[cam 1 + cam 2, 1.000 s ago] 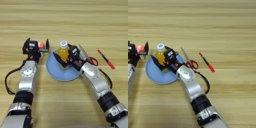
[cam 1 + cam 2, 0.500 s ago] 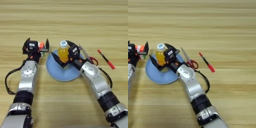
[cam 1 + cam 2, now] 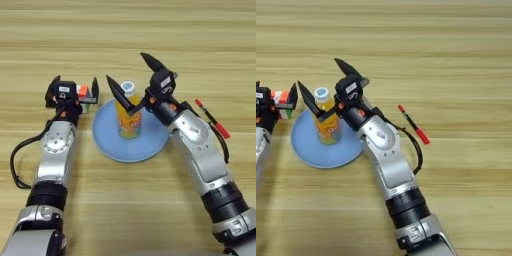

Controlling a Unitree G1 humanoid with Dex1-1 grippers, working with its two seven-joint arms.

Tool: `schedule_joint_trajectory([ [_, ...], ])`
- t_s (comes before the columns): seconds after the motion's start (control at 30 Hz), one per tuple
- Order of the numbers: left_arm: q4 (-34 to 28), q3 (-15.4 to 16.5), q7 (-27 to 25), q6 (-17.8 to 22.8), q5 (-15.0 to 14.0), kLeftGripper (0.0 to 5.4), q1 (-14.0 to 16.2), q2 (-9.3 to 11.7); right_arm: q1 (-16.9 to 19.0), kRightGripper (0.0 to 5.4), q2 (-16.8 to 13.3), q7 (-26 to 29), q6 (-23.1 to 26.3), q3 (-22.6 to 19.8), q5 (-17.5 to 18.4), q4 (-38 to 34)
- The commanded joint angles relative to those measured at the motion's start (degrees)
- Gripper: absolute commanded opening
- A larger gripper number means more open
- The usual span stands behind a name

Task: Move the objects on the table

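1. Since the earlier frames the right gripper has let go of the orange bottle: its fingers, then closed round the bottle's lower body, are now spread wide and lifted to cap height. The scissors that lay just right of the plate are no longer visible; the right forearm covers that spot.
2. Orange bottle: stands upright on the blue plate, slightly behind the plate's centre, white cap on top. Nothing grips it.
3. Right gripper fingers: open. One black finger points up just left of the bottle's neck, close to it; whether it touches, I cannot tell. The other finger points up to the right of the bottle and behind it, clear of it.
4. Left gripper: parked at the plate's left edge, fingers open, one on each side of the multicoloured cube. Contact with the cube cannot be read.
5. Cube: on the worktop, just left of the plate's rim, orange and white faces visible.
6. Red-and-black pen: flat on the worktop well right of the plate, lying diagonally, beside the right forearm, untouched.
7. Plate: flat on the worktop between the two arms.
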Motion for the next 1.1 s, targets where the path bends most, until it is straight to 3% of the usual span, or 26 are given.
schedule_joint_trajectory([
  [0.03, -0.3, -0.3, 0.4, -0.2, 0.5, 5.4, 0.1, -0.3, -0.4, 5.39, -1.6, -1.9, 1.7, -4.2, 1.8, -3.1],
  [0.4, -0.2, -0.2, 0.5, -0.3, 0.4, 5.4, 0.0, -0.3, -2.7, 5.39, -8.7, -11.1, 0.7, -18.0, 0.7, 0.9],
  [0.53, -0.2, -0.1, 0.3, -0.4, 0.3, 5.4, -0.1, -0.1, -3.5, 5.39, -12.5, -19.9, -0.1, -21.4, -6.3, 9.1],
  [0.6, -0.2, -0.1, 0.3, -0.4, 0.3, 5.4, 0.0, -0.1, -4.8, 5.39, -13.4, -22.2, 1.0, -23.2, -6.2, 14.1],
  [0.87, -0.7, -0.1, 0.4, -0.4, 0.4, 5.4, 0.2, -0.2, -8.0, 5.39, -16.1, -24.6, 0.4, -25.8, -5.0, 24.5],
  [1.1, -1.3, 0.0, 0.4, -0.6, 0.3, 5.4, 0.4, -0.1, -8.7, 5.39, -16.1, -24.0, -0.2, -25.6, -4.2, 26.7],
])
